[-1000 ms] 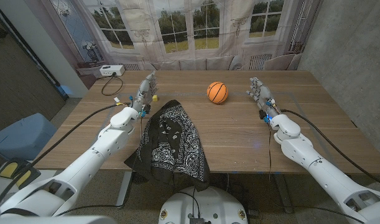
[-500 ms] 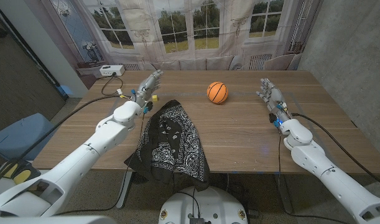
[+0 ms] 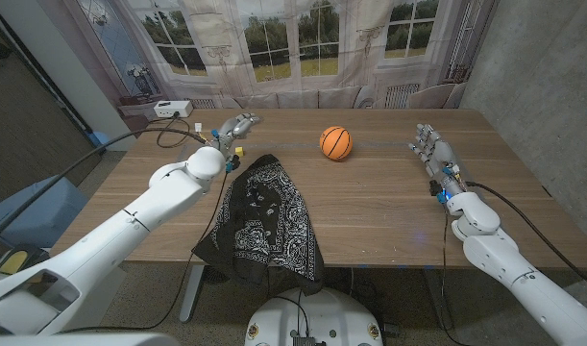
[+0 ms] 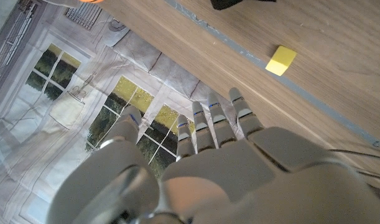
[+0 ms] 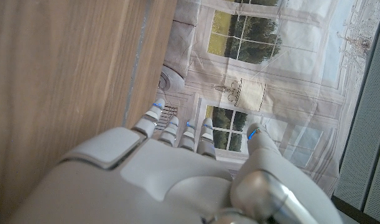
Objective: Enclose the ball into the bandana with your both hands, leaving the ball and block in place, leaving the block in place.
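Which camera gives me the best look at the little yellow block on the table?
The left wrist view: the yellow block shows large and unobstructed on the wood, beyond the left hand. In the head view it is a small speck beside that hand, in full view. The right wrist view looks along the table edge toward the backdrop.

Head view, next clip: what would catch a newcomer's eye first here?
The orange basketball stands alone toward the far middle of the wooden table. Nearer, the black paisley bandana lies crumpled and hangs over the near edge. Both robot hands, left and right, hover open far apart, holding nothing, with a small yellow block near the left.
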Controlling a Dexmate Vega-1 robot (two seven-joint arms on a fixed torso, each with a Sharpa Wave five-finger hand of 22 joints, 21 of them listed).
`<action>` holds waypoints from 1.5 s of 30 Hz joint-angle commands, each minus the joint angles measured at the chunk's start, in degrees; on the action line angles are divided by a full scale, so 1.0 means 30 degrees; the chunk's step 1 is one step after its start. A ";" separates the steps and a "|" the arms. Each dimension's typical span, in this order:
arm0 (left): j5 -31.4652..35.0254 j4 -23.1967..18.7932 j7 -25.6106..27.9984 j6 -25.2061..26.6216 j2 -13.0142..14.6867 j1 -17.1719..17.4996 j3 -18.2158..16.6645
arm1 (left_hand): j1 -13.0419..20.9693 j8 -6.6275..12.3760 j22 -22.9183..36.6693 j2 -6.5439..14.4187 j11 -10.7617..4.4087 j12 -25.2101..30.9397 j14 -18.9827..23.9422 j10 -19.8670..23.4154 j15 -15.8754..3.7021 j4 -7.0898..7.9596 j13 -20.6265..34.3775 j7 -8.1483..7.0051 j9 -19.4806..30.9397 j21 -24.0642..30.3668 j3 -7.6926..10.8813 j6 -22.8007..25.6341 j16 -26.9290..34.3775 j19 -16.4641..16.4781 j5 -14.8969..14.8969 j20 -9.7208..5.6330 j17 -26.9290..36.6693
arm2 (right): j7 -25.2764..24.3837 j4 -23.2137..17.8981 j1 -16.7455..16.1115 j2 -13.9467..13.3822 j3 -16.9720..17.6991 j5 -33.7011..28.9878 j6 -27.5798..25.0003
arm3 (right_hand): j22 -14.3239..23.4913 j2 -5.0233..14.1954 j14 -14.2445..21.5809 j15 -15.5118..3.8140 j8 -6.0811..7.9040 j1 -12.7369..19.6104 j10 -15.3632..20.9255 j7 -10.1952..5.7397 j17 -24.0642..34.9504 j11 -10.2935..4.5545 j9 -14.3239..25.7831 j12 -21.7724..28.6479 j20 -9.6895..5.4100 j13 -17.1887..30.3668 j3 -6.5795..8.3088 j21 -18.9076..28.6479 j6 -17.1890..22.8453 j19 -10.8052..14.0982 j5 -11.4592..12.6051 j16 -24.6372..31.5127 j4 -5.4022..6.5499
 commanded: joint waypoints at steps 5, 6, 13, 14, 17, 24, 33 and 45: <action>0.2817 -0.2783 -0.1651 0.9610 0.1082 -0.3252 0.3184 | 0.0439 -0.0075 0.0077 -0.0341 0.0241 -0.0087 -0.0644 -0.0192 0.0350 0.0211 0.0229 0.0066 0.0115 0.0042 -0.0383 0.0193 -0.0151 0.0013 -0.0156 0.0007 0.0289 | 0.1177 0.0932 -0.0367 0.0144 0.0661 0.0859 0.0931 | 0.0057 0.0014 0.0128 0.0270 0.0145 -0.0136 0.0472 0.0116 0.0032 0.0196 0.0019 0.0186 0.0021 0.0056 0.0031 0.0114 0.0130 0.0208 0.0139 0.0112 0.0104; 0.2856 -0.2737 -0.1809 0.9523 0.1147 -0.3347 0.3324 | 0.0411 -0.0101 0.0080 -0.0352 0.0358 -0.0125 -0.0850 -0.0270 0.0442 0.0266 0.0247 0.0096 0.0120 0.0021 -0.0439 0.0192 -0.0221 -0.0040 -0.0163 0.0047 0.0317 | 0.1179 0.0947 -0.0401 0.0175 0.0697 0.0914 0.0957 | 0.0057 0.0014 0.0169 0.0299 0.0149 -0.0148 0.0480 0.0118 0.0034 0.0199 0.0020 0.0183 0.0031 0.0057 0.0028 0.0115 0.0143 0.0215 0.0138 0.0127 0.0112; 0.3762 -0.2735 -0.3053 1.1446 0.1333 -0.5301 0.5583 | -0.0128 -0.0172 0.0097 -0.0053 0.0672 -0.0190 -0.1212 -0.0371 0.0755 0.0767 0.0332 0.0302 0.0131 -0.0099 -0.0646 0.0344 -0.0305 -0.0354 -0.0172 0.0205 0.0498 | 0.1349 0.1173 -0.0578 0.0290 0.0823 0.1175 0.1038 | 0.0057 0.0038 0.0359 0.0476 0.0189 -0.0177 0.0721 0.0174 0.0036 0.0457 0.0023 0.0230 0.0130 0.0064 0.0038 0.0109 0.0267 0.0221 0.0137 0.0172 0.0135; 0.3735 -0.2712 -0.3449 1.1969 0.1271 -0.5690 0.5877 | -0.0146 -0.0183 0.0098 -0.0042 0.0549 -0.0171 -0.1216 -0.0315 0.0746 0.0776 0.0342 0.0294 0.0132 -0.0131 -0.0647 0.0358 -0.0317 -0.0435 -0.0159 0.0260 0.0496 | 0.1571 0.1305 -0.0560 0.0327 0.0841 0.1297 0.1110 | 0.0057 0.0044 0.0444 0.0568 0.0207 -0.0185 0.0757 0.0192 0.0038 0.0511 0.0024 0.0232 0.0121 0.0066 0.0040 0.0108 0.0322 0.0222 0.0137 0.0199 0.0142; 0.4224 -0.2544 -0.4397 1.2394 0.1448 -0.6882 0.7284 | -0.0059 -0.0108 0.0098 0.0037 0.0553 -0.0189 -0.1226 -0.0339 0.0696 0.0736 0.0361 0.0332 0.0137 -0.0177 -0.0584 0.0626 -0.0349 -0.0548 -0.0122 0.0209 0.0477 | 0.1435 0.1239 -0.0687 0.0291 0.0906 0.1283 0.1067 | 0.0057 0.0053 0.0511 0.0597 0.0226 -0.0191 0.0846 0.0227 0.0039 0.0605 0.0024 0.0249 0.0150 0.0068 0.0046 0.0111 0.0390 0.0237 0.0137 0.0212 0.0147; 0.4898 -0.1812 -0.5548 1.3388 0.0937 -0.8610 0.9304 | 0.0050 0.0020 0.0099 0.0079 0.0417 -0.0138 -0.1059 -0.0171 0.0469 0.0665 0.0401 0.0306 0.0149 -0.0191 -0.0540 0.1124 -0.0336 -0.0576 -0.0102 0.0144 0.0444 | 0.1680 0.1530 -0.0758 0.0393 0.1014 0.1489 0.1211 | 0.0058 0.0076 0.0697 0.0726 0.0256 -0.0181 0.1007 0.0248 0.0038 0.0769 0.0025 0.0268 0.0216 0.0075 0.0070 0.0130 0.0518 0.0304 0.0139 0.0250 0.0145; 0.5632 -0.0788 -0.7312 1.4496 0.0325 -1.1123 1.2295 | 0.0292 0.0178 0.0098 0.0121 0.0280 -0.0098 -0.0820 -0.0011 0.0267 0.0523 0.0460 0.0371 0.0177 -0.0118 -0.0492 0.1784 -0.0300 -0.0380 -0.0101 0.0023 0.0401 | 0.1975 0.2120 -0.0657 0.0668 0.1117 0.1743 0.1460 | 0.0059 0.0089 0.1024 0.0954 0.0275 -0.0250 0.1413 0.0352 0.0062 0.1085 0.0028 0.0355 0.0281 0.0086 0.0067 0.0141 0.0666 0.0369 0.0124 0.0331 0.0194; 0.6146 0.0338 -0.9017 1.6118 -0.0610 -1.4439 1.6413 | 0.0525 0.0403 0.0097 0.0358 0.0138 -0.0043 -0.0640 0.0164 0.0092 0.0512 0.0549 0.0457 0.0220 0.0007 -0.0528 0.2711 -0.0190 -0.0050 -0.0119 -0.0348 0.0483 | 0.2808 0.3138 -0.0212 0.0858 0.1176 0.2144 0.1576 | 0.0062 0.0110 0.1220 0.1077 0.0280 -0.0307 0.1694 0.0415 0.0084 0.1245 0.0030 0.0389 0.0360 0.0098 0.0075 0.0170 0.0783 0.0480 0.0114 0.0357 0.0239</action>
